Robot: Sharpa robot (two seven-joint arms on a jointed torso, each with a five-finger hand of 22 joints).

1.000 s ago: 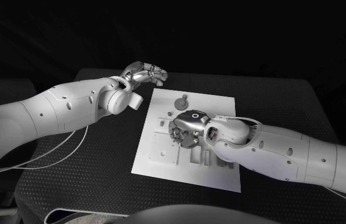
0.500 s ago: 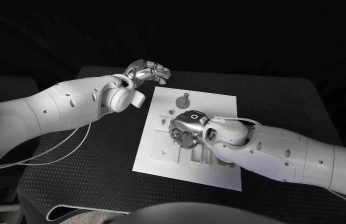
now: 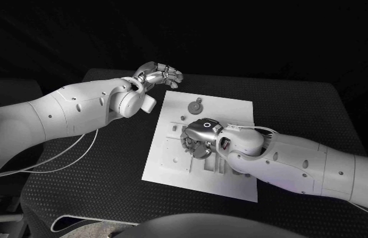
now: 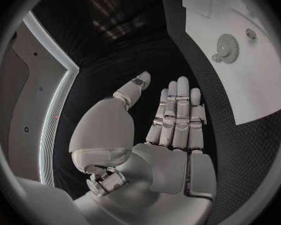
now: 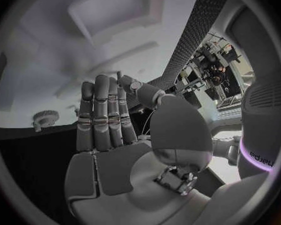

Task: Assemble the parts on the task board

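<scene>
The white task board (image 3: pixel 230 110) lies in the middle of the black table. A grey gear part (image 3: pixel 197 107) sits near its far edge and also shows in the left wrist view (image 4: pixel 227 47). My right hand (image 3: pixel 198 138) hangs low over the board's middle, fingers pointing down at the slots. In the right wrist view its fingers (image 5: pixel 102 115) are straight and together, with the thumb tip close beside them; a thin piece shows there, and I cannot tell whether it is held. My left hand (image 3: pixel 159 75) hovers beyond the board's far left corner, fingers (image 4: pixel 177 115) straight and holding nothing.
Raised slots and small fittings (image 3: pixel 180 161) cover the board's near half, partly hidden by my right forearm (image 3: pixel 291 161). A cable (image 3: pixel 73 153) trails from my left arm across the table's left side. The table's far edge (image 3: pixel 253 81) lies just behind the board.
My left hand has drifted slightly away from me and toward the board's far corner. My right hand has stayed over the same spot on the board.
</scene>
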